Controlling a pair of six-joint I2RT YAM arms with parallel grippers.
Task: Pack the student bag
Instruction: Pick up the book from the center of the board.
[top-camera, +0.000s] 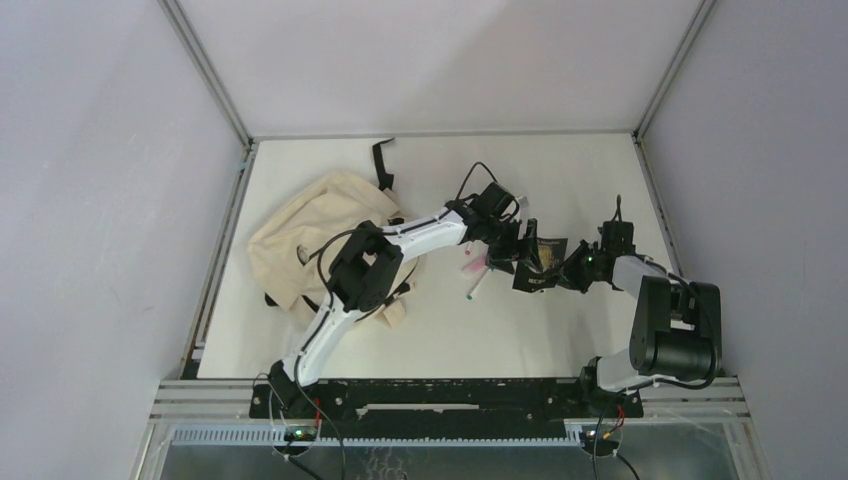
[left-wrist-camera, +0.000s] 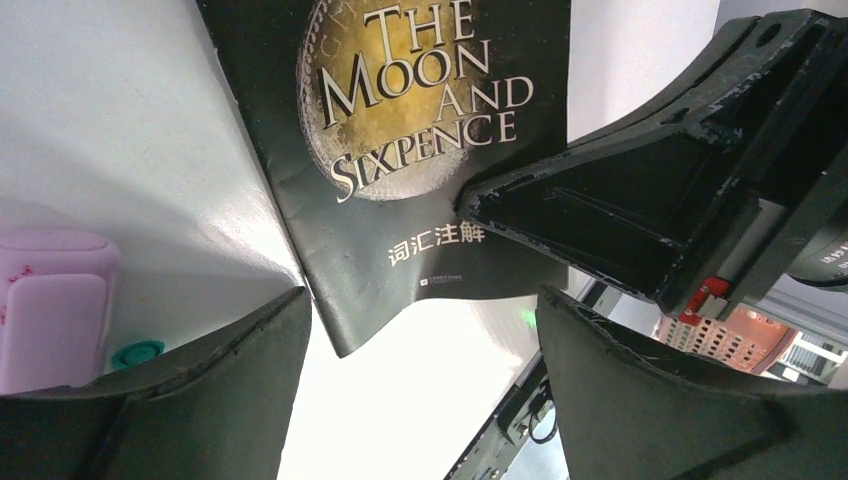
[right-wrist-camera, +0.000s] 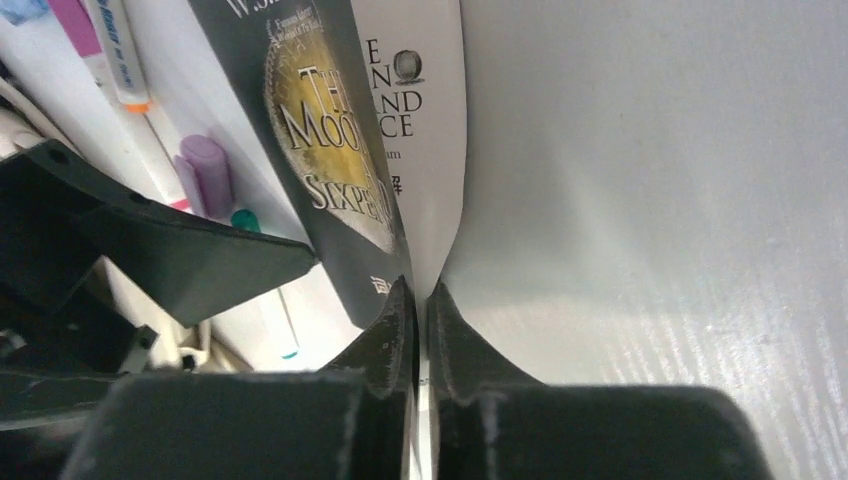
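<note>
Book (right-wrist-camera: 320, 130), one, pinched by right tool (right-wrist-camera: 420, 300); left tool (left-wrist-camera: 422, 300) gaping; one bag (top-camera: 310, 225)

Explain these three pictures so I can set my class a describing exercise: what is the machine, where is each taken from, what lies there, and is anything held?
These are two robot arms bolted to a white table. One picture looks down from overhead; the other two come from a camera on each wrist, showing that arm's own hand. On the table lie a cream backpack, marker pens and a dark paperback, The Moon and Sixpence. The right hand is pinched shut on the book's edge; the left hand is open close to it, holding nothing.
</note>
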